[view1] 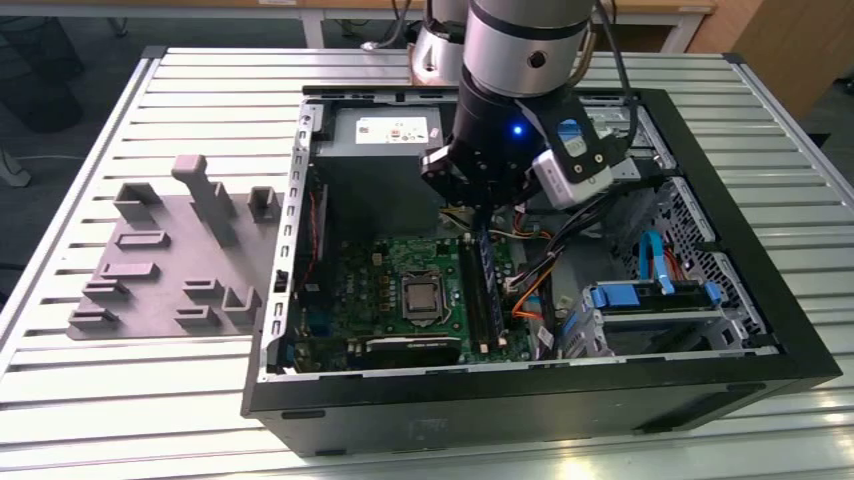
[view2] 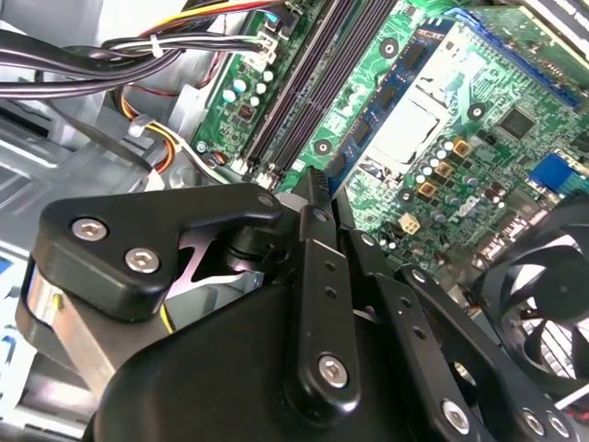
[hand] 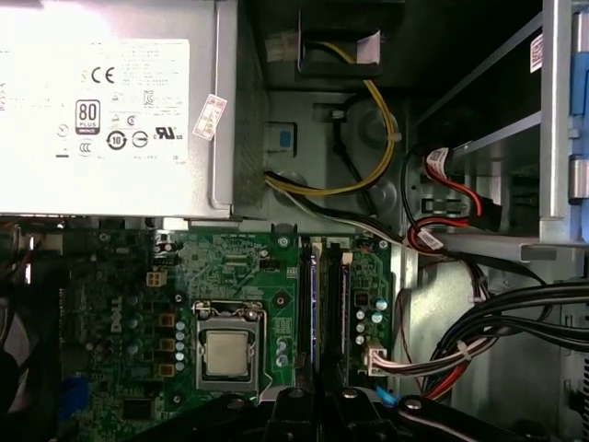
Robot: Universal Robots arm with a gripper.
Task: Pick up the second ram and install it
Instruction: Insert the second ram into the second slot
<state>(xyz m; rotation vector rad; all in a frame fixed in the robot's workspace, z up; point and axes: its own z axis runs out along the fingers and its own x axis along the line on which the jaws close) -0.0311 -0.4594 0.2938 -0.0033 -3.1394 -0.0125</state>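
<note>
The second ram (view1: pixel 487 292) is a dark-blue stick held on edge by my gripper above the slots of the green motherboard (view1: pixel 380 270), inside the open computer case (view1: pixel 534 400). In the first wrist view the second ram (hand: pixel 313 304) appears edge-on as a thin bluish line along the slot, with a dark slot (hand: pixel 342 304) beside it. My gripper (view1: pixel 481 224) hangs directly over the stick. Its black fingers (view2: pixel 316 181) are drawn together above the slots' end. In the first wrist view my gripper (hand: pixel 317 403) straddles the stick's line. The fingers pinch the stick.
A power supply (hand: pixel 101 101) sits beyond the slots and the processor socket (hand: pixel 225 354) beside them. Cable bundles (hand: pixel 497 322) and a drive cage (view1: pixel 654 300) crowd the case toward the exterior view's right. A fan (view2: pixel 543 304) is close by. A grey fixture plate (view1: pixel 160 260) lies outside the case.
</note>
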